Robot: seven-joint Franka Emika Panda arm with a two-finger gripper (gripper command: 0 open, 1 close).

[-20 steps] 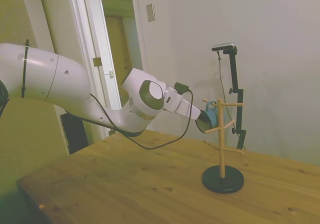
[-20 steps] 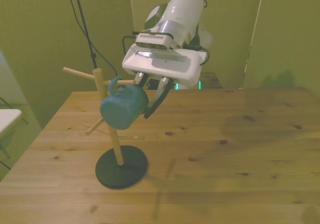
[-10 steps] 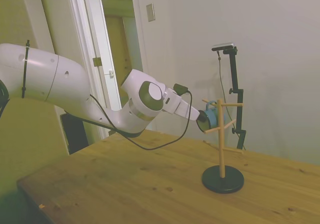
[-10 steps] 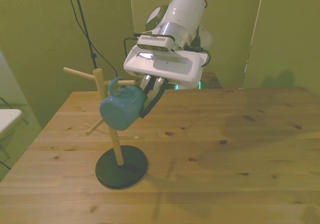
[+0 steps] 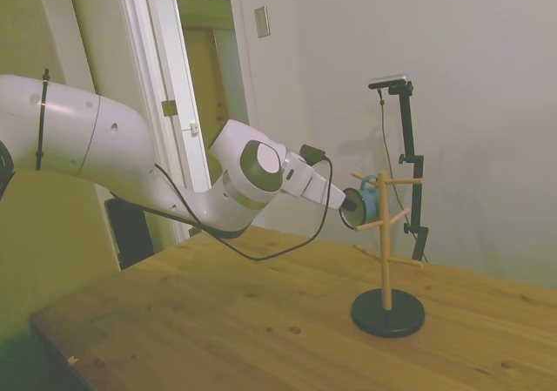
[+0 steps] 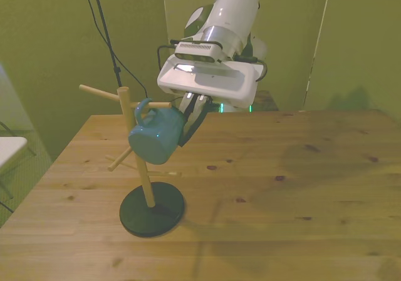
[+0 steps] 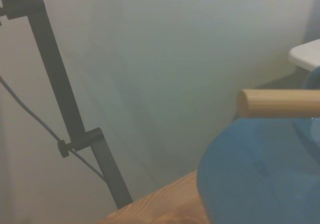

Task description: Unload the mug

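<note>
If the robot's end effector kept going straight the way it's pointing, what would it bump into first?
Probably the wooden peg stand. The end effector is shut on the mug, whose handle is hooked on a peg, and the upright post stands just beyond the mug, though depth is hard to judge.

A plain pale wall (image 5: 487, 77) fills the far side of the room in the side view, with a small rectangular wall plate (image 5: 262, 22) mounted high on it beside a white-framed doorway (image 5: 161, 69) that opens onto a dimmer, yellowish passage. The wooden desk (image 6: 301, 187) is made of knotty pine planks, lit softly with a greenish cast. In the front view a green-tinted wall (image 6: 44, 43) stands behind it, and a white piece of furniture (image 6: 9, 149) shows at the front view's left edge.
</note>
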